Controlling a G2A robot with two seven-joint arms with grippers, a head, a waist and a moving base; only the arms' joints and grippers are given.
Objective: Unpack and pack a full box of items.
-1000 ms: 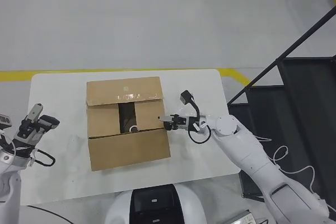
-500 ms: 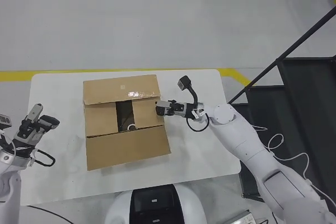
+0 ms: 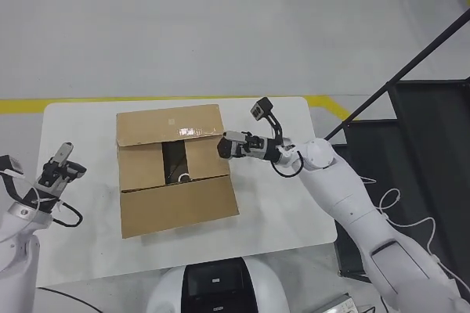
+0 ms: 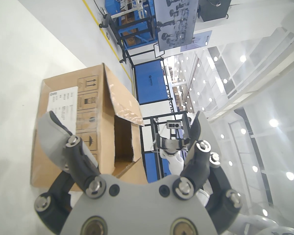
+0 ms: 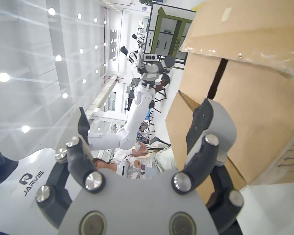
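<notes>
A brown cardboard box (image 3: pixel 172 196) stands in the middle of the white table (image 3: pixel 274 211). Its top flaps are partly folded in, leaving a dark gap (image 3: pixel 176 160) where a white, round object can be seen. My right gripper (image 3: pixel 224 146) is at the box's right edge, level with the top, and is open. In the right wrist view one fingertip (image 5: pixel 203 118) shows in front of the box's top flaps. My left gripper (image 3: pixel 63 166) hangs open over the table's left edge, well away from the box, and its wrist view shows the box (image 4: pixel 88 103) ahead between its fingers.
A black metal staircase (image 3: pixel 431 133) rises just right of the table. A yellow floor line (image 3: pixel 31 104) runs behind the table. Bare table top lies to the left, right and front of the box.
My right gripper has risen. The box has shifted slightly left. My left gripper has turned a little.
</notes>
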